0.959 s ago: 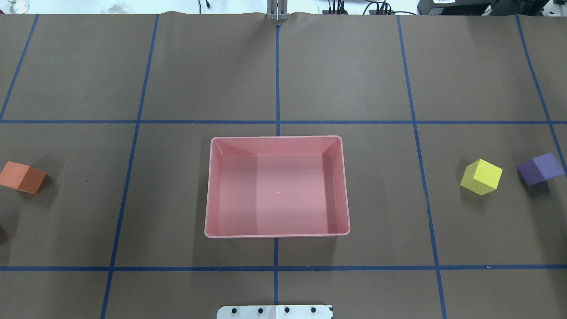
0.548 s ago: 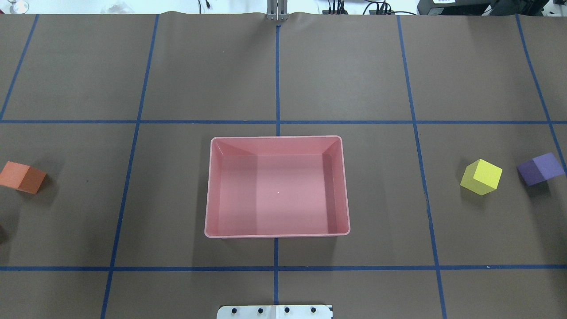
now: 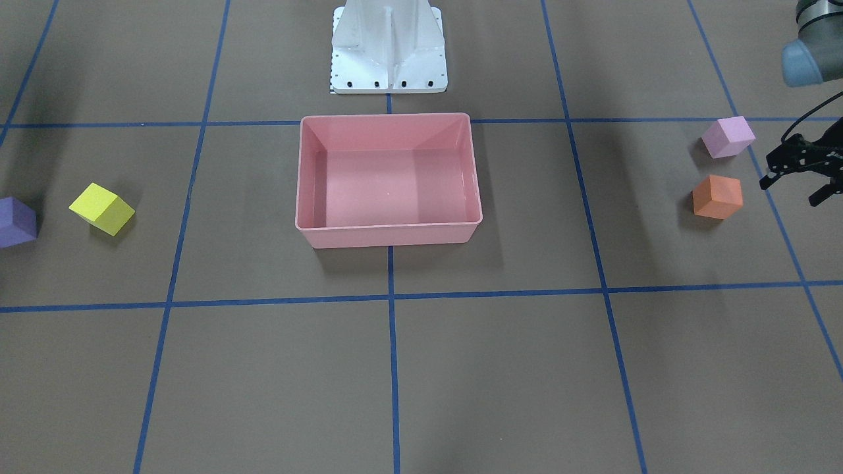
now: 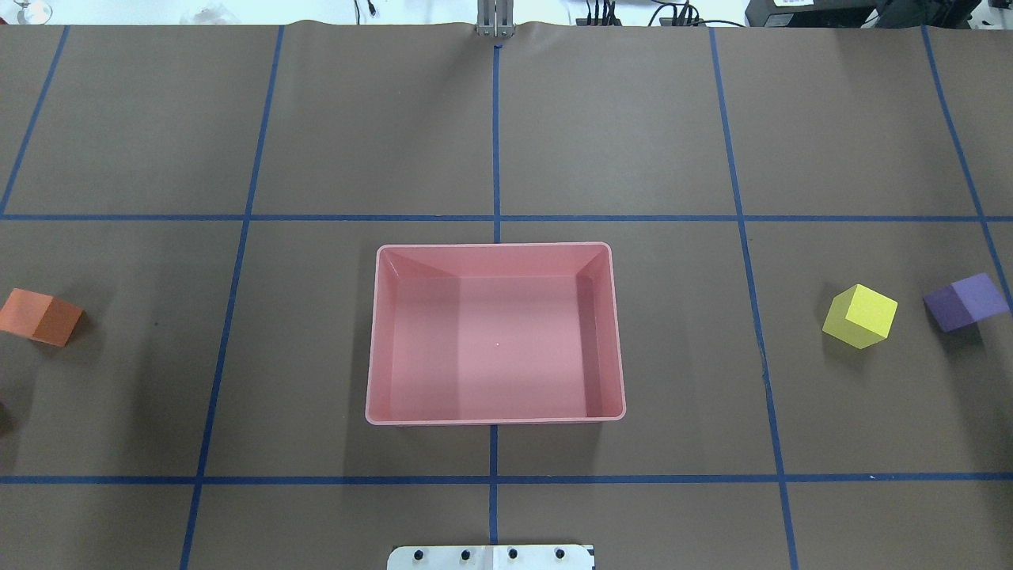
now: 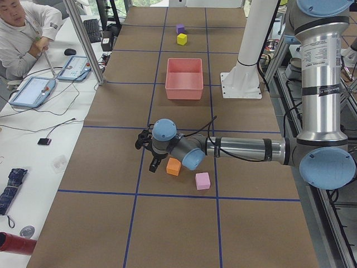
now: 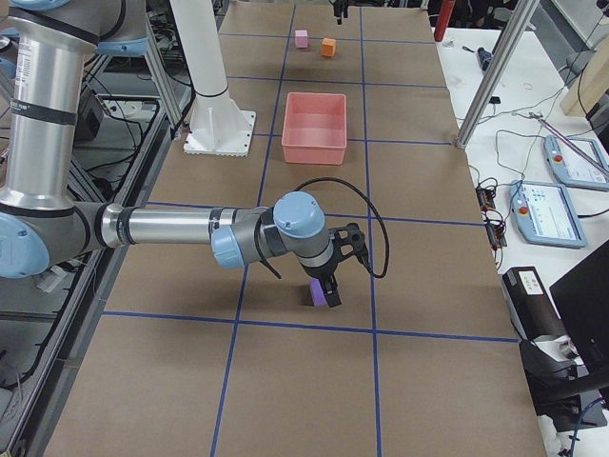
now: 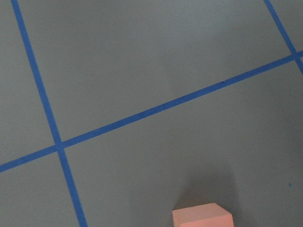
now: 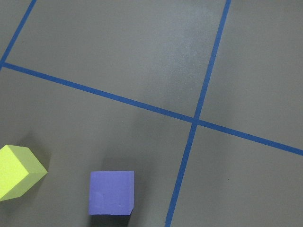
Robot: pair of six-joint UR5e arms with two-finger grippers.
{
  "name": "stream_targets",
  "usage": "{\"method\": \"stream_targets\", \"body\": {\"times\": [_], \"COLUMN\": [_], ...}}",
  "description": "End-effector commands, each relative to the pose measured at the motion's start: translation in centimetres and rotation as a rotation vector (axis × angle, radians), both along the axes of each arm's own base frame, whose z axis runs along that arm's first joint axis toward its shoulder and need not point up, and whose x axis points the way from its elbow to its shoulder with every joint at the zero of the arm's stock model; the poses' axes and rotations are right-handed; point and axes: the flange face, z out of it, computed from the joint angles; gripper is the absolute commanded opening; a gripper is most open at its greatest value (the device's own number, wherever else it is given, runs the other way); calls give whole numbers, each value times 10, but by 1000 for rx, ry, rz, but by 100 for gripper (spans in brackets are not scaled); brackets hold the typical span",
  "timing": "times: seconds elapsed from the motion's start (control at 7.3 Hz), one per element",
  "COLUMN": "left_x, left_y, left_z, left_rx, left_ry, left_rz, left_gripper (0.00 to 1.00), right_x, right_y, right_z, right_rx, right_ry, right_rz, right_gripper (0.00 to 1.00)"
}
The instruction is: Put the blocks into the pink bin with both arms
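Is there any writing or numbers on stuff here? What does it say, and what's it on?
No text can be read in any view.
Orange block, yellow block, purple block, lilac block: blank faces.
Bin: no label.
Table: only blue tape lines, no writing.
Tablet at the side: screen too small to read.

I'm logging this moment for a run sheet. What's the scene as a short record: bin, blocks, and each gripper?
bin: pink bin, empty
blocks in bin: none
robot's left side: orange block, lilac block, not touching
robot's right side: yellow block, purple block, not touching
left gripper: open, beside orange block, holding nothing
right gripper: close to purple block; open
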Motion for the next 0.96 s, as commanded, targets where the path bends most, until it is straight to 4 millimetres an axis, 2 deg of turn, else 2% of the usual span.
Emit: {"method": "stream_targets", "body": {"times": [0.0, 0.27, 0.55, 0.82], "left_x": [43, 42, 64, 72], "left_y": [17, 31, 37, 44], "left_z": [15, 26, 29, 33], "left_rx": [-25, -57, -84, -83], "left_ry": [-24, -30, -54, -59], "left_rz": [-29, -30, -42, -22], "left_gripper": [100, 99, 98, 98], "right_x": [0, 0, 0, 0], "right_y": [0, 1, 1, 1], "right_z": [0, 1, 5, 5], "right_rx": [0, -3, -11, -11], "right_ry": [0, -1, -2, -2], "right_rz": [0, 1, -1, -1], "right_gripper": [100, 100, 100, 100]}}
